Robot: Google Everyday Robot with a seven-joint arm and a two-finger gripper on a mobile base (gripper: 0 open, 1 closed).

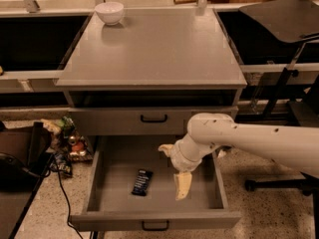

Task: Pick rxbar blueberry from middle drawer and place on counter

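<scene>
The rxbar blueberry (142, 181) is a dark wrapper with white lettering, lying flat on the floor of the open middle drawer (109, 173), left of centre. My gripper (172, 172) hangs over the drawer just right of the bar, open and empty; one cream finger (182, 185) points down toward the drawer floor, the other (166, 149) sticks out to the left. The white arm reaches in from the right. The grey counter (159, 49) is the cabinet top above.
A white bowl (109, 12) stands at the counter's back left corner. The upper drawer front (154, 118) is closed. A dark bag, cables and clutter (60, 143) lie on the floor at left. A black chair (284, 19) stands at right.
</scene>
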